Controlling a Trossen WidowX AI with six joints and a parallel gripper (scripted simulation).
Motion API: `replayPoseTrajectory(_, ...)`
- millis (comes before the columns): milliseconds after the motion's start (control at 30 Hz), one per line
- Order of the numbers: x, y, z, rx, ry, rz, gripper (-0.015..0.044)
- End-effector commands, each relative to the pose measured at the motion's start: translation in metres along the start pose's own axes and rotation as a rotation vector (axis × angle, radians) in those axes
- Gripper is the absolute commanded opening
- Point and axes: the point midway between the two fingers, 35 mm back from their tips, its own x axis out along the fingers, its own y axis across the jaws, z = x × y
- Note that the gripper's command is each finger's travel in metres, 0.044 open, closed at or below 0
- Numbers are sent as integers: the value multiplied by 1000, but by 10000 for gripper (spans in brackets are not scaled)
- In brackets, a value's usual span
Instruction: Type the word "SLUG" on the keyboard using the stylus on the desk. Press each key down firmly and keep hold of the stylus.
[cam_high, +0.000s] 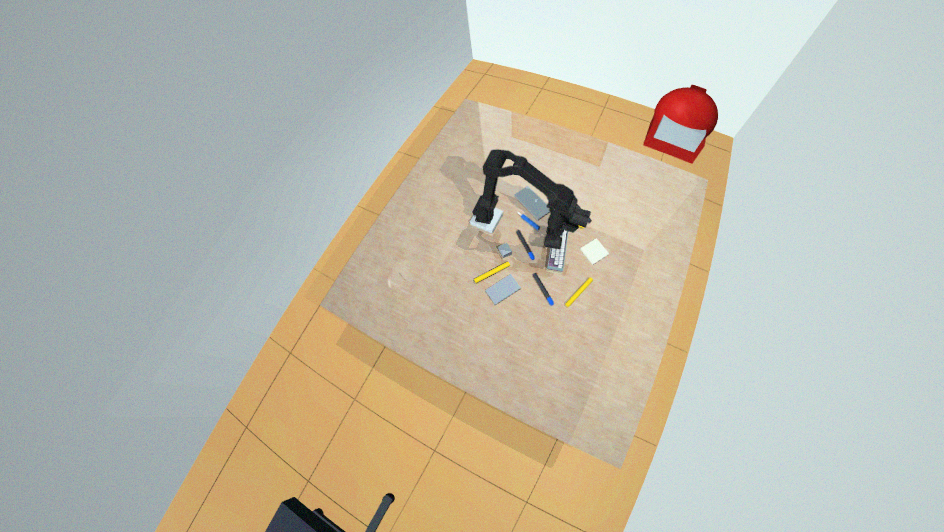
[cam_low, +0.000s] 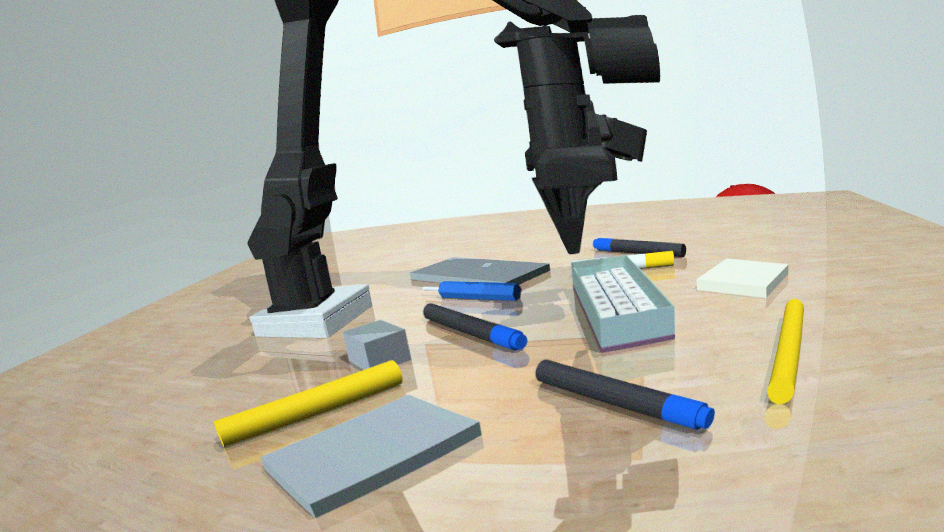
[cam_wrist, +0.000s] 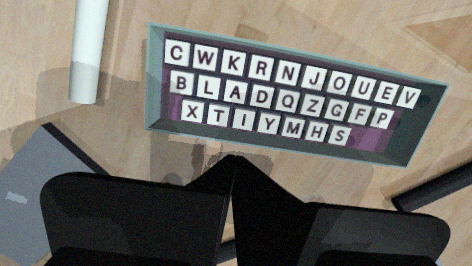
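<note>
Black arm arched over, wrist angled down, hand (cam_high: 552, 243) (cam_low: 574, 251) (cam_wrist: 233, 163) shut, fingertips together.

The pale wood-grained table (cam_high: 449, 330) (cam_low: 99, 456) looks smooth and glossy — faintly mirror-like; the black angular tool (cam_high: 552, 241) (cam_low: 573, 251) (cam_wrist: 233, 163) looks matt, like plastic — as does the flat blue-grey rectangular slab (cam_high: 503, 289) (cam_low: 370, 449).

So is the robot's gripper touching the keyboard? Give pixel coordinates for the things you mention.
Apart. The wrist view shows a strip of desk (cam_high: 429, 317) (cam_low: 118, 422) (cam_wrist: 280, 162) between the closed gripper's (cam_high: 552, 245) (cam_low: 573, 251) (cam_wrist: 237, 157) tips and the keyboard's (cam_high: 556, 267) (cam_low: 637, 325) (cam_wrist: 261, 97) near edge.
</note>
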Motion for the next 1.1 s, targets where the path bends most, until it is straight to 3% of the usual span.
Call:
replayPoseTrajectory(0,-41,0,3,3,-25,-3,0)
replayPoseTrajectory(333,-46,-1,5,0,-37,-7,0)
replayPoseTrajectory(467,-45,0,4,0,-33,-6,105)
replayPoseTrajectory(600,-45,0,4,0,-34,-6,0)
replayPoseTrajectory(900,-45,0,4,0,-33,-6,0)
replayPoseTrajectory(1067,-41,4,-1,-151,-9,11,131)
